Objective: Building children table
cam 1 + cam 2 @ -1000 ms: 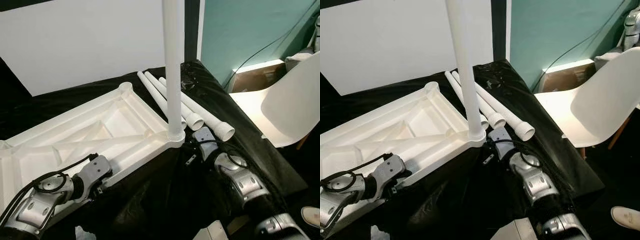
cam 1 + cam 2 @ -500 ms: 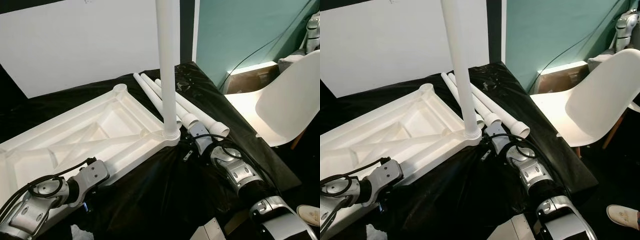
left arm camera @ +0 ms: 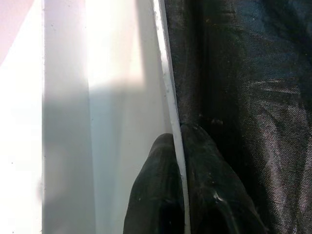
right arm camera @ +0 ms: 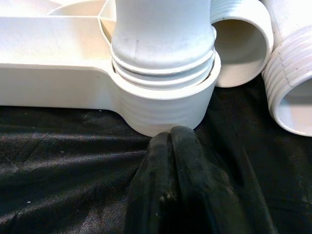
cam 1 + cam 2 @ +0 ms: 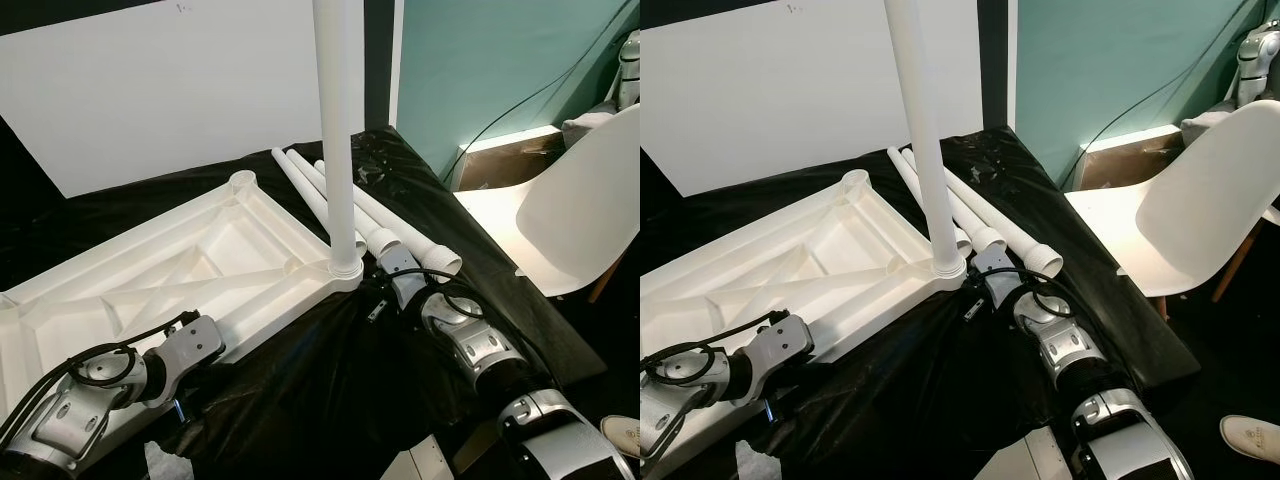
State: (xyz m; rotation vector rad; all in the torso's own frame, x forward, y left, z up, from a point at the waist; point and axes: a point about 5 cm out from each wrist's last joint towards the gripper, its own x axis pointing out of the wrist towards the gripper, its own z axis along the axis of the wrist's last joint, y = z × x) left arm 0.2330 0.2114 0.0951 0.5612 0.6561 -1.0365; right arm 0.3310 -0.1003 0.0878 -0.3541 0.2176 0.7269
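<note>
The white table top (image 5: 180,260) lies upside down on black cloth. One white leg (image 5: 338,150) stands upright in its near right corner socket (image 4: 165,105). Three loose legs (image 5: 400,225) lie side by side just behind that corner. My left gripper (image 3: 179,134) is shut on the thin rim of the table top's near edge, one finger (image 3: 156,195) on each side of it. My right gripper (image 4: 171,132) is shut with nothing in it. Its tips rest on the cloth right in front of the socket, almost touching it.
A white chair (image 5: 570,210) stands to the right, past the edge of the cloth. A white board (image 5: 170,90) leans behind the table top. A shoe (image 5: 625,430) lies on the floor at the lower right, and a black cable (image 5: 520,100) runs down the teal wall.
The whole view has shifted a little with my head. Both grippers keep their places against the table top, and the upright leg has not moved.
</note>
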